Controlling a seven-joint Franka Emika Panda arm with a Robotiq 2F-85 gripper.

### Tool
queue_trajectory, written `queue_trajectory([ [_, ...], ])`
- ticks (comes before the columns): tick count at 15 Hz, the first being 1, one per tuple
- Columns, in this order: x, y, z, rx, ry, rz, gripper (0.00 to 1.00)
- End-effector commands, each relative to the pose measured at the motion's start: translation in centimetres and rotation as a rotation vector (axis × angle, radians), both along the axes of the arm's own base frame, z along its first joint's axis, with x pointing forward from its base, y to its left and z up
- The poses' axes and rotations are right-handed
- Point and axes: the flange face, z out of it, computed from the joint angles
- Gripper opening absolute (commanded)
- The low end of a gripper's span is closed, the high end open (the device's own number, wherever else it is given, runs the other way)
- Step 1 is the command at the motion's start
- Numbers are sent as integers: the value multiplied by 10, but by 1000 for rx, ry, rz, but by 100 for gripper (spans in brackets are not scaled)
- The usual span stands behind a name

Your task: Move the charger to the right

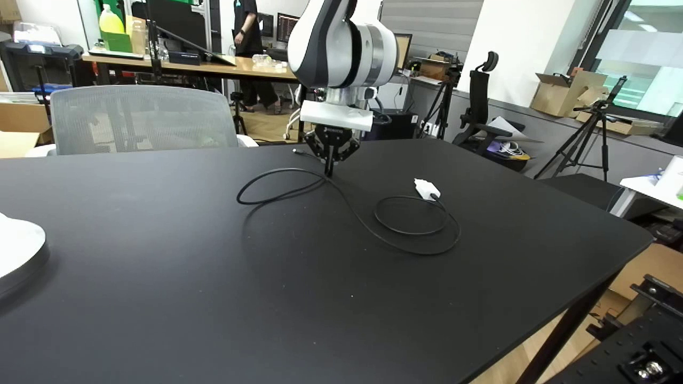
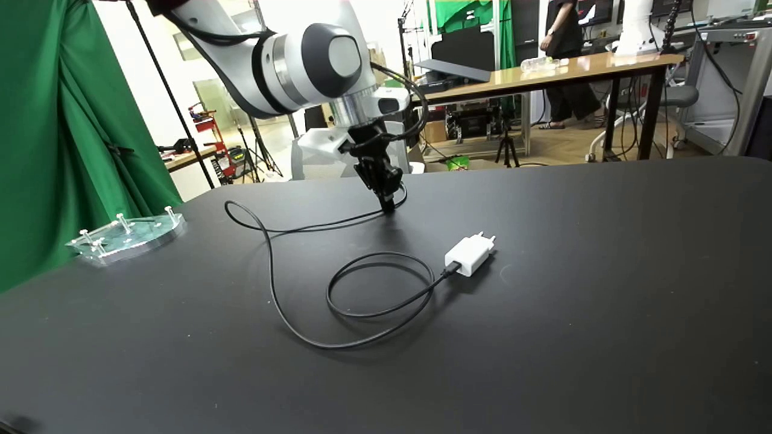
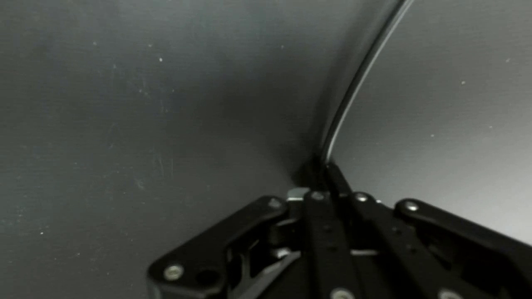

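Observation:
The charger is a long thin black cable [image 1: 427, 254] in loose loops on the black table, with a small white plug block [image 1: 427, 190]. In an exterior view the cable [image 2: 329, 347] and the plug block [image 2: 469, 254] also show; the plug lies on the table at one end of the cable. My gripper [image 1: 329, 173] points down near the table's far edge, its fingertips close to the surface; it also shows here [image 2: 388, 208]. In the wrist view the fingers [image 3: 323, 168] are together on the cable [image 3: 353, 89], which runs out from between the tips. The plug is out of the wrist view.
A mesh chair [image 1: 144, 117] stands behind the table's far edge. A white rounded object [image 1: 18, 248] sits at the table's edge in an exterior view. A clear plate with upright screws [image 2: 126, 236] lies on the table near the green curtain [image 2: 66, 138].

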Motion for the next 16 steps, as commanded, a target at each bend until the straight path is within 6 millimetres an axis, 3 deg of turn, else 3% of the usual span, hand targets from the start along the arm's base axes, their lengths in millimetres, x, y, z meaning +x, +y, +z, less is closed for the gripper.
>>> queue_trajectory([
  [1,-27,-6,28,-18,6,-32,1],
  [10,-131,-31,109,-46,-59,-158,1],
  [16,-212,-96,121,9,-146,-435,1],
])
